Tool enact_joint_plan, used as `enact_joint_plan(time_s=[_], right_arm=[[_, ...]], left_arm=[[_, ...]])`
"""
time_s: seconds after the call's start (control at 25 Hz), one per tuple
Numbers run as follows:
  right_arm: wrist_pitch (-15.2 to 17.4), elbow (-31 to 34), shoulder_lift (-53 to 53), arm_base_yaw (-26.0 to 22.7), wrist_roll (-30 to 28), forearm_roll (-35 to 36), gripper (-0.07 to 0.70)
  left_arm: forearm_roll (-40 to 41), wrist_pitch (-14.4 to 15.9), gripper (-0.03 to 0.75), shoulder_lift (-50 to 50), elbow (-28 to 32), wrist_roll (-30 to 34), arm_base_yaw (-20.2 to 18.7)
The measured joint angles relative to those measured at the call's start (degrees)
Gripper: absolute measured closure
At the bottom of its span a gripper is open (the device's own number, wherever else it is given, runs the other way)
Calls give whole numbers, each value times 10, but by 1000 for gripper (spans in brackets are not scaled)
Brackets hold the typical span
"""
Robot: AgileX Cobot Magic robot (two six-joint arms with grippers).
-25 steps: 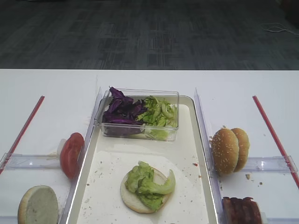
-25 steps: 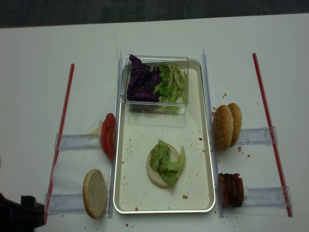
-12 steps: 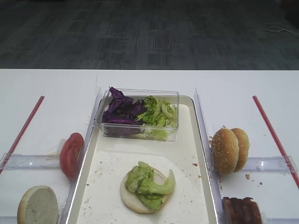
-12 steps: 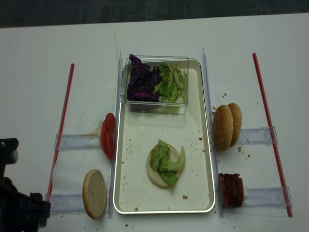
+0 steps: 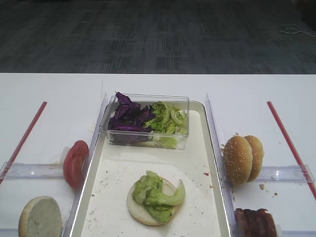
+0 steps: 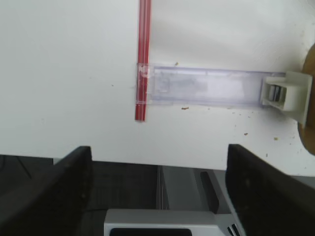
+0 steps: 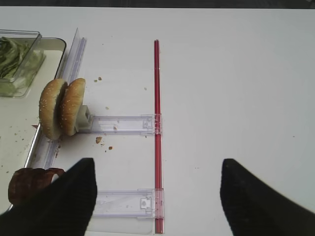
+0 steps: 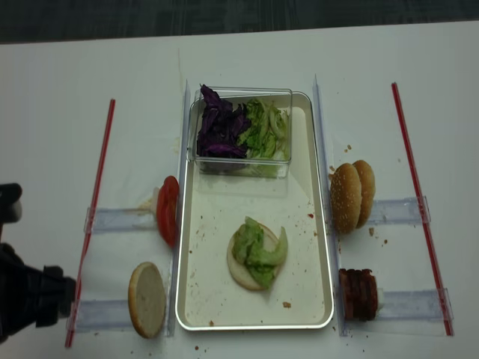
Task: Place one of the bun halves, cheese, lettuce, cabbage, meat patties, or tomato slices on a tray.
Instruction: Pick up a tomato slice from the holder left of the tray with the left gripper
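Observation:
On the cream tray lies a bun half topped with lettuce. Upright tomato slices stand just left of the tray, and a flat-faced bun half stands nearer the front. Right of the tray are sesame bun halves and meat patties. My left gripper is open and empty over the table's front-left edge; its dark arm shows at the left border. My right gripper is open and empty above bare table, right of the patties.
A clear box at the tray's far end holds purple cabbage and lettuce. Clear plastic racks and red strips lie on both sides of the tray. Crumbs dot the tray and table.
The left arm has crept farther along the left border of the overhead view, away from the bottom corner. The food and the right gripper have not moved.

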Motion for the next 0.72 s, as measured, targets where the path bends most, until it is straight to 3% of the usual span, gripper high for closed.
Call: enact_joint_plan(time_s=[0.28, 0.72], right_arm=[[1, 0, 0, 0, 0, 0, 73], [1, 0, 0, 0, 0, 0, 73]], left_arm=[[7, -37, 169, 142, -89, -1, 0], [13, -44, 169, 328, -261, -1, -4]])
